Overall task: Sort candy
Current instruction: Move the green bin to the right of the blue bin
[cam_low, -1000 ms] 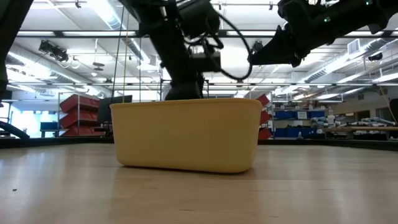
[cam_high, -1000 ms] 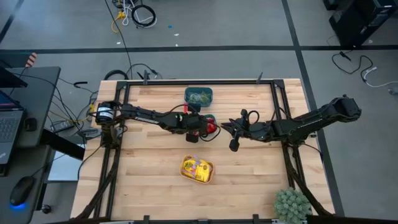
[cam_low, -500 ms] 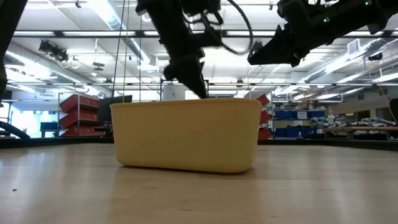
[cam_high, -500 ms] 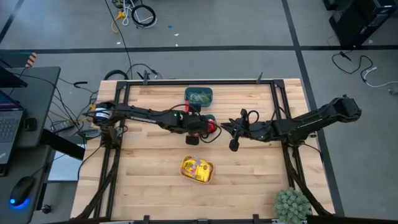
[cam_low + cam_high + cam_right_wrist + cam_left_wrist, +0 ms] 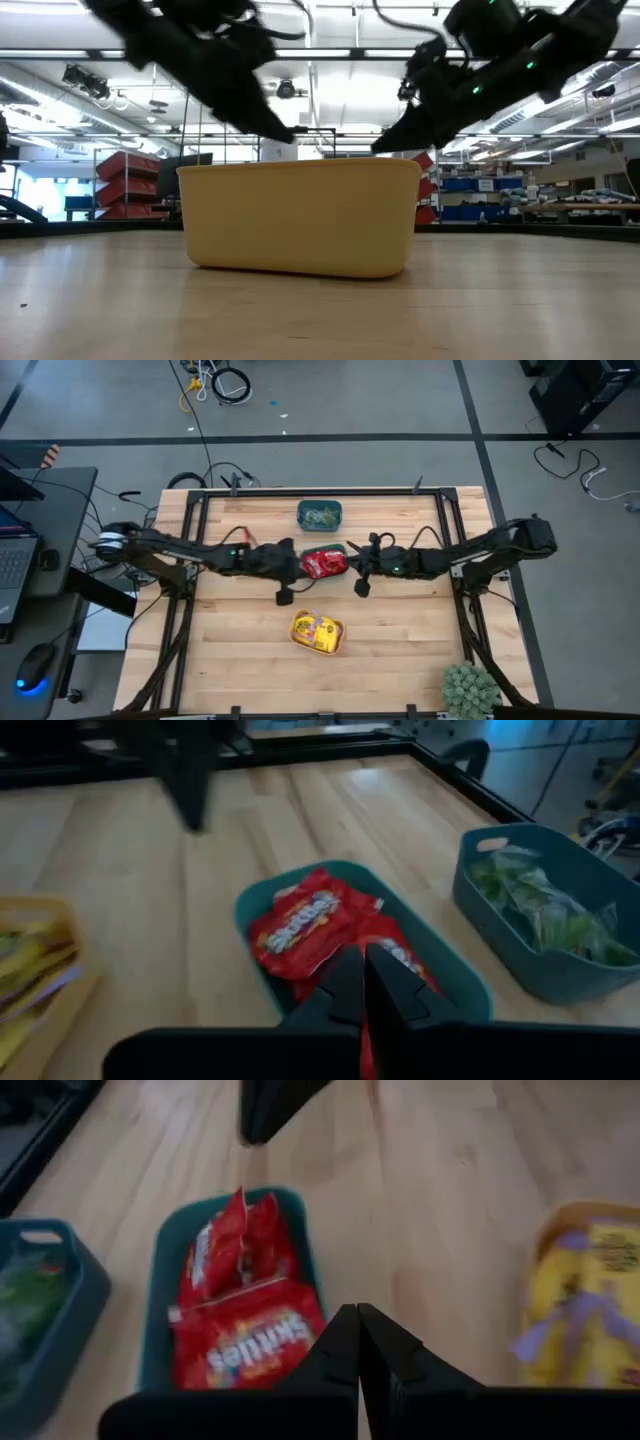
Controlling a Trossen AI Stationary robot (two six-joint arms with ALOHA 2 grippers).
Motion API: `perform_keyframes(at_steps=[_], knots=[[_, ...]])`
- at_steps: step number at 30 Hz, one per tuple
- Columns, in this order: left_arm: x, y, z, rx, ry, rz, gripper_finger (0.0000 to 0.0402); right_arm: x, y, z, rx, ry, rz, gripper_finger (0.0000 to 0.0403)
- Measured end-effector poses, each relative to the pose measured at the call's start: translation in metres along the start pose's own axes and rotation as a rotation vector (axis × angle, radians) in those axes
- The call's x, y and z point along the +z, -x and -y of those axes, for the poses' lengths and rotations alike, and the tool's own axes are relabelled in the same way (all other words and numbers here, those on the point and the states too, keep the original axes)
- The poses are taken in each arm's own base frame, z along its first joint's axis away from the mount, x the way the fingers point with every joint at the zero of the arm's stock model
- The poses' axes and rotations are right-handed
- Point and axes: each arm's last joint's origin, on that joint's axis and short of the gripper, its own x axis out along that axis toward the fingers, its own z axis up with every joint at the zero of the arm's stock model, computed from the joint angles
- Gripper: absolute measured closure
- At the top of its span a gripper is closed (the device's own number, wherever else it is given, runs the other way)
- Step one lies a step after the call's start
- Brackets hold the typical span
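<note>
Both arms now just above the red candy [image 5: 323,563] bin [image 5: 156,1320], one on each side; left end effector [image 5: 284,597] and right end effector [image 5: 362,588] closed, empty. Sorting apparently finished.

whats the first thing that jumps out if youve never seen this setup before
The bright red candy packets heaped in a teal bin at mid-table catch the eye first, flanked by the left pincer and right pincer, both shut and empty, one on each side. Next come the yellow bin full of yellow candy nearer the front edge, and a second teal bin of green packets at the far edge.
</note>
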Motion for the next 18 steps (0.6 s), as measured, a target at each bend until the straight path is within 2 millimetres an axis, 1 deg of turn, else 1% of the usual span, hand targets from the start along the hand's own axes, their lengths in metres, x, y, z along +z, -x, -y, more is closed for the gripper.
perform_keyframes(at_steps=[3,6,10,13,15,18], knots=[[-0.021,0.015,0.003,-0.01,0.069,0.029,0.04,-0.003,-0.009,0.008,-0.037,-0.056,-0.03,0.039],[-0.04,0.024,0.005,-0.014,0.141,0.009,0.04,0.0,-0.012,0.018,-0.077,-0.135,-0.066,0.0365],[-0.053,0.031,0.009,0.022,0.175,0.031,0.0401,0.006,-0.018,0.037,-0.152,-0.284,-0.13,0.0316],[-0.061,0.032,0.01,0.066,0.184,0.037,0.0401,0.005,-0.027,0.049,-0.162,-0.327,-0.212,0.0284],[-0.063,0.032,0.012,0.066,0.19,0.063,0.0401,0.003,-0.033,0.054,-0.176,-0.338,-0.251,0.0274],[-0.068,0.032,0.013,0.07,0.189,0.058,0.0401,0.003,-0.043,0.062,-0.151,-0.365,-0.274,0.0274]])
